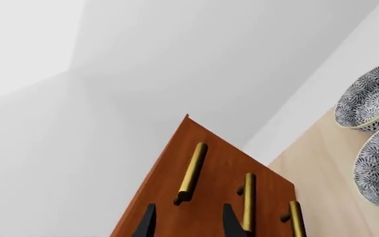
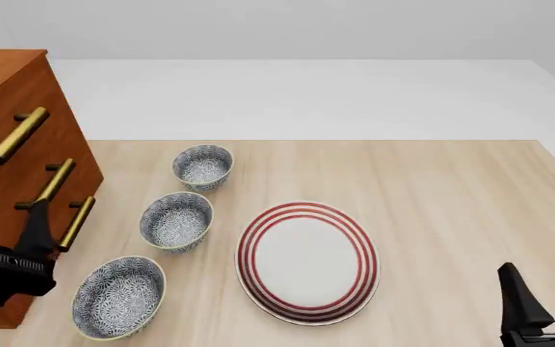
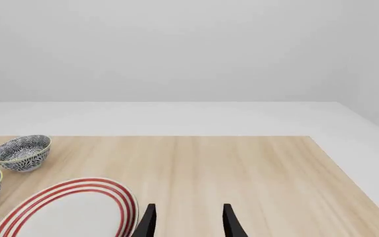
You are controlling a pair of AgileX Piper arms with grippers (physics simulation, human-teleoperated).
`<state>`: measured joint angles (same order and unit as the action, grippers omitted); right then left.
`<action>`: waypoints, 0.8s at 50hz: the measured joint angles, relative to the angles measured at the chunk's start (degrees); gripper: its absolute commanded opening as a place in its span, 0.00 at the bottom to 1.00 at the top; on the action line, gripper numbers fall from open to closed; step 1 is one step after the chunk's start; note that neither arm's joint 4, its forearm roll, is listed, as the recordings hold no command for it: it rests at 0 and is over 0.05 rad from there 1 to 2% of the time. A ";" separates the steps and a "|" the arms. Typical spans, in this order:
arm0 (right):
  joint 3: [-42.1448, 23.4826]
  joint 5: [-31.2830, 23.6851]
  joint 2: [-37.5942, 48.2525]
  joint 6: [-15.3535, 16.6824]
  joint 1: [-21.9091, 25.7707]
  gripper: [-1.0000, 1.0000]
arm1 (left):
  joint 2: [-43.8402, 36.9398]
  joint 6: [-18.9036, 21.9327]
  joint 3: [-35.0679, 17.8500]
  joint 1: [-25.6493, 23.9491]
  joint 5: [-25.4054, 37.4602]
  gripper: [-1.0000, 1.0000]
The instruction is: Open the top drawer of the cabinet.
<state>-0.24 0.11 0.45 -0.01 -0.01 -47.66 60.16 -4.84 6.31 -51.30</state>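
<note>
The cabinet (image 2: 3, 72) stands at the table's left edge, reddish-brown with three brass bar handles down its front. The top drawer (image 2: 41, 90) looks flush with the front; its handle (image 2: 12, 136) is the uppermost. My left gripper (image 2: 6, 195) hovers open just in front of the cabinet, about level with the middle handle (image 2: 51, 184). In the left wrist view the top drawer's handle (image 1: 193, 170) runs down toward the gap of the left gripper (image 1: 188, 207), untouched by either finger. My right gripper (image 2: 542, 271) is open over the table's near right; in its wrist view the right gripper (image 3: 188, 207) holds nothing.
Three patterned bowls (image 2: 176, 220) line up diagonally just right of the cabinet, the nearest bowl (image 2: 118, 296) close beside my left gripper. A red-ringed white plate (image 2: 306, 260) lies mid-table. The wooden table (image 2: 451, 188) ends at a white floor beyond.
</note>
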 measured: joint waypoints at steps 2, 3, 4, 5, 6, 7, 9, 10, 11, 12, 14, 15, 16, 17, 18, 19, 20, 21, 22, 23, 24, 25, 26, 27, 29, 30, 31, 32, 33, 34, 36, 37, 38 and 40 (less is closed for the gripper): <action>0.00 0.00 0.00 0.00 0.00 1.00 | -0.12 0.26 -0.34 0.20 0.12 1.00; 0.00 0.00 0.00 0.00 0.00 1.00 | -0.17 0.38 -0.51 0.30 0.20 1.00; 0.00 0.00 0.00 0.00 0.00 1.00 | -0.21 0.46 -0.71 0.41 0.35 1.00; 0.00 0.00 0.00 0.00 0.00 1.00 | -0.25 0.52 -0.91 0.52 0.50 1.00; 0.00 0.00 0.00 0.00 0.00 1.00 | -0.33 0.60 -1.12 0.63 0.62 1.00; 0.00 0.00 0.00 0.00 0.00 1.00 | -0.44 0.68 -1.31 0.75 0.68 1.00; 0.00 0.00 0.00 0.00 0.00 1.00 | -0.73 0.87 -1.66 0.97 0.74 1.00; 0.00 0.00 0.00 0.00 0.00 1.00 | -0.90 0.97 -1.83 1.08 0.74 1.00; 0.00 0.00 0.00 0.00 0.00 1.00 | -1.08 1.07 -1.98 1.18 0.72 1.00; 0.00 0.00 0.00 0.00 0.00 1.00 | -1.25 1.18 -2.13 1.28 0.70 1.00; 0.00 0.00 0.00 0.00 0.00 1.00 | -1.59 1.40 -2.40 1.45 0.66 1.00; 0.00 0.00 0.00 0.00 0.00 1.00 | -1.75 1.51 -2.53 1.53 0.64 1.00; 0.00 0.00 0.00 0.00 0.00 1.00 | -1.91 1.64 -2.65 1.61 0.61 1.00; 0.00 0.00 0.00 0.00 0.00 1.00 | -2.06 1.76 -2.77 1.68 0.59 1.00; 0.00 0.00 0.00 0.00 0.00 1.00 | -2.20 1.88 -2.88 1.75 0.56 1.00; 0.00 0.00 0.00 0.00 0.00 1.00 | -2.33 1.99 -2.98 1.82 0.54 1.00; 0.00 0.00 0.00 0.00 0.00 1.00 | -2.46 2.10 -3.08 1.88 0.51 1.00; 0.00 0.00 0.00 0.00 0.00 1.00 | -2.58 2.21 -3.17 1.93 0.49 1.00; 0.00 0.00 0.00 0.00 0.00 1.00 | -2.70 2.33 -3.26 1.98 0.47 1.00; 0.00 0.00 0.00 0.00 0.00 1.00 | -2.83 2.45 -3.35 2.04 0.44 1.00; 0.00 0.00 0.00 0.00 0.00 1.00 | -2.97 2.58 -3.43 2.10 0.41 1.00; 0.00 0.00 0.00 0.00 0.00 1.00 | -3.09 2.70 -3.52 2.15 0.39 1.00; 0.00 0.00 0.00 0.00 0.00 1.00 | -3.22 2.83 -3.60 2.19 0.36 1.00; 0.00 0.00 0.00 0.00 0.00 1.00 | -3.34 2.95 -3.68 2.23 0.34 1.00; 0.00 0.00 0.00 0.00 0.00 1.00 | -3.62 3.19 -3.79 2.30 0.22 1.00; 0.00 0.00 0.00 0.00 0.00 1.00 | -3.78 3.31 -3.81 2.32 0.14 1.00; 0.00 0.00 0.00 0.00 0.00 1.00 | -3.92 3.41 -3.84 2.34 0.06 1.00; 0.00 0.00 0.00 0.00 0.00 1.00 | -4.07 3.51 -3.87 2.36 -0.02 1.00; 0.00 0.00 0.00 0.00 0.00 1.00 | -4.21 3.60 -3.90 2.38 -0.10 1.00; 0.00 0.00 0.00 0.00 0.00 1.00 | -4.36 3.69 -3.93 2.39 -0.18 1.00; 0.00 0.00 0.00 0.00 0.00 1.00 | -4.66 3.88 -3.99 2.42 -0.33 1.00; 0.00 0.00 0.00 0.00 0.00 1.00 | -4.81 3.96 -4.02 2.44 -0.40 1.00; 0.00 0.00 0.00 0.00 0.00 1.00 | -4.96 4.04 -4.05 2.47 -0.48 1.00; 0.00 0.00 0.00 0.00 0.00 1.00 | -5.26 4.22 -4.13 2.54 -0.62 1.00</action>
<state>-0.24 0.11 0.45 -0.01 -0.01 -52.92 64.38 -8.96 8.85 -51.93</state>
